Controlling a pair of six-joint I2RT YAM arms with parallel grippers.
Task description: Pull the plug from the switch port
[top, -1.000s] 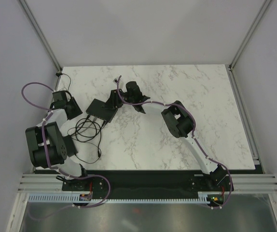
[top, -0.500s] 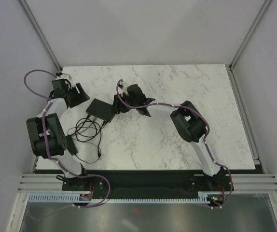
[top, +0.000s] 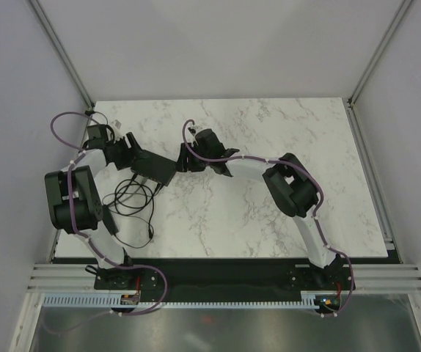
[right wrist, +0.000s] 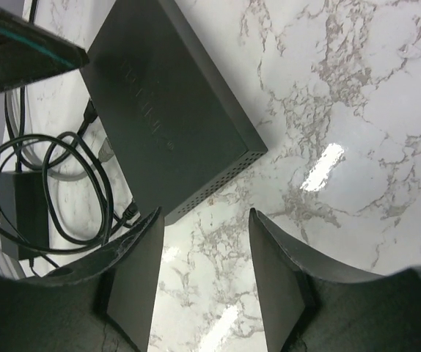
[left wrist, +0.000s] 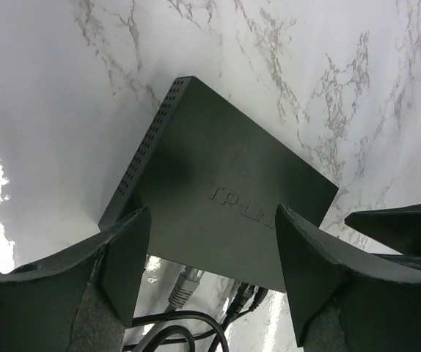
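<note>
The switch (top: 153, 167) is a flat black box lying on the marble table at the left. A grey plug (left wrist: 181, 286) and a black plug (left wrist: 243, 301) sit in its near long edge. My left gripper (top: 131, 150) is open at the switch's far left end, its fingers (left wrist: 122, 257) spread above the near edge and touching nothing. My right gripper (top: 184, 161) is open just off the switch's right end, over bare marble (right wrist: 203, 271). The switch also shows in the left wrist view (left wrist: 225, 198) and the right wrist view (right wrist: 159, 103).
Black cables (top: 128, 195) loop on the table in front of the switch and trail toward the near edge. A small black adapter brick (right wrist: 16, 213) lies among them. Grey walls stand close on the left and at the back.
My left gripper has swung right and come up to the switch's left end. My right gripper has drawn back a little to the right, off the switch's edge.
</note>
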